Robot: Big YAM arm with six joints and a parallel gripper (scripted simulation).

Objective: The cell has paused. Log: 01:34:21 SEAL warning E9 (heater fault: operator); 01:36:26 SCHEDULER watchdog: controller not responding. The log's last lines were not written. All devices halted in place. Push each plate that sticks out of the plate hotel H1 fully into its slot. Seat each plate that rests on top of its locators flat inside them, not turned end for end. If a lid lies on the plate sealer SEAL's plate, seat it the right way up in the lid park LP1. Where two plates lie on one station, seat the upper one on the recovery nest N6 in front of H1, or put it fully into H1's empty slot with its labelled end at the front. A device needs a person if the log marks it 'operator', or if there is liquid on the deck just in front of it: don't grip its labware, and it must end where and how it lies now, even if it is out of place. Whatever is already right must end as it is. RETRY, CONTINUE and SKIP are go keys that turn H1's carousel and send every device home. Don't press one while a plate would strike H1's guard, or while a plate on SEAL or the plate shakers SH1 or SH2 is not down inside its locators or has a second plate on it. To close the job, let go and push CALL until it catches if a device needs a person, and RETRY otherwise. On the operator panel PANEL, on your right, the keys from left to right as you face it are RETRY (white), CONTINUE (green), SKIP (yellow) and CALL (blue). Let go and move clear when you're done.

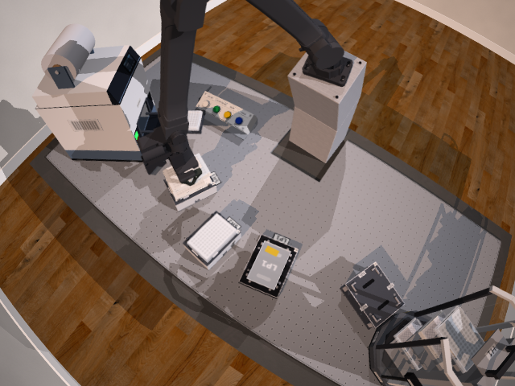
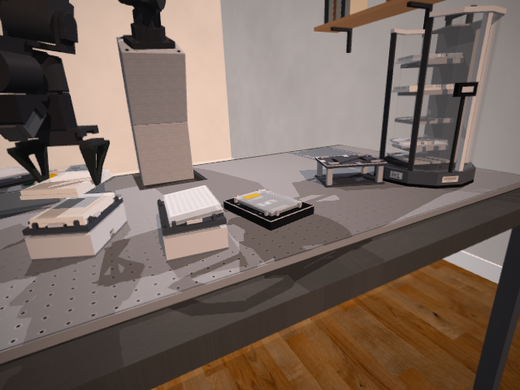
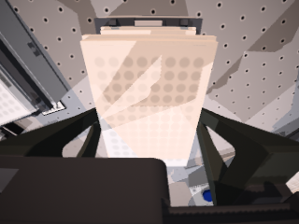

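My gripper hangs over the nearer plate shaker, its fingers set around the upper plate. That cream plate sits a little above the lower plate, which rests in the shaker's locators. In the wrist view the upper plate fills the space between my fingers. A second shaker carries one white plate. The lid park LP1 holds a grey lid with a yellow mark. The recovery nest N6 is empty. The plate hotel H1 stands to the right of it.
The plate sealer SEAL stands at the back left with a plate on its tray. The operator panel lies next to it; its blue key is at the right end. The arm's pedestal stands mid-deck.
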